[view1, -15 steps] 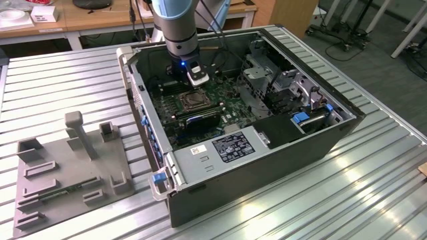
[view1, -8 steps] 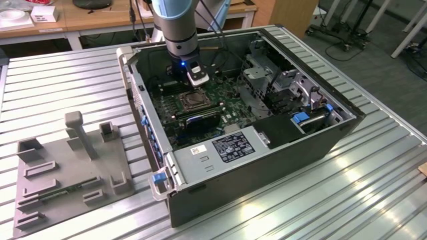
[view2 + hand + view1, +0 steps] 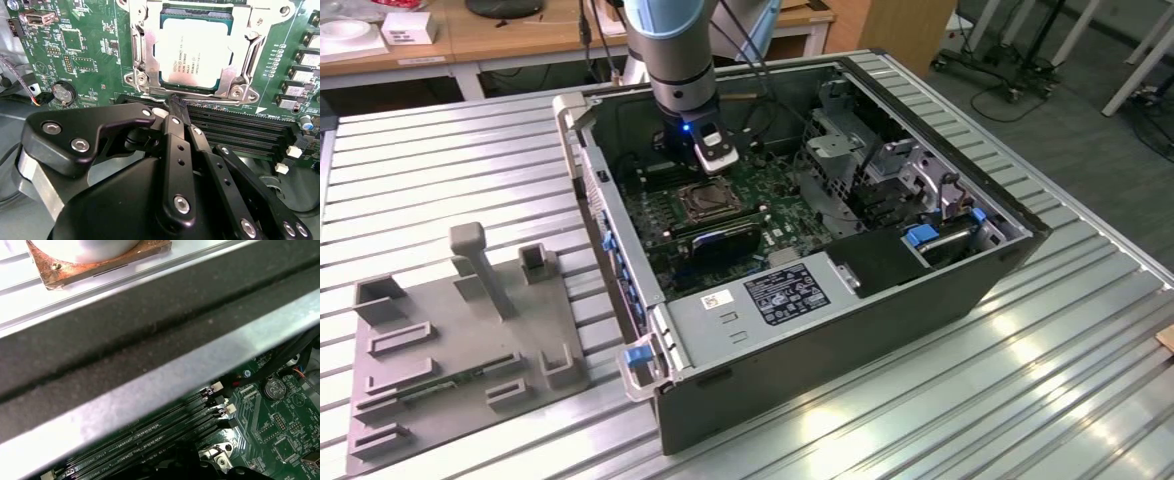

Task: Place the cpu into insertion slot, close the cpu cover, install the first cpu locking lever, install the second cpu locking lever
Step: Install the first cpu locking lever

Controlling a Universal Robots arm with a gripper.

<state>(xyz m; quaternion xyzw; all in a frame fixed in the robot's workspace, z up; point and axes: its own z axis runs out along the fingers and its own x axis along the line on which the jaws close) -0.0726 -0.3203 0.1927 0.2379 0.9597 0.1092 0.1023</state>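
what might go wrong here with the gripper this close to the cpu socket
1. The gripper has its tip at the edge of the cpu cover, right beside the memory slots; a slip might scrape them or the motherboard.
2. The cpu sits exposed in the cover's window, so a tip sliding inward may mark it.
3. The arm reaches deep inside the computer case, so a sideways move may knock its wall.

The cpu sits in insertion slot.
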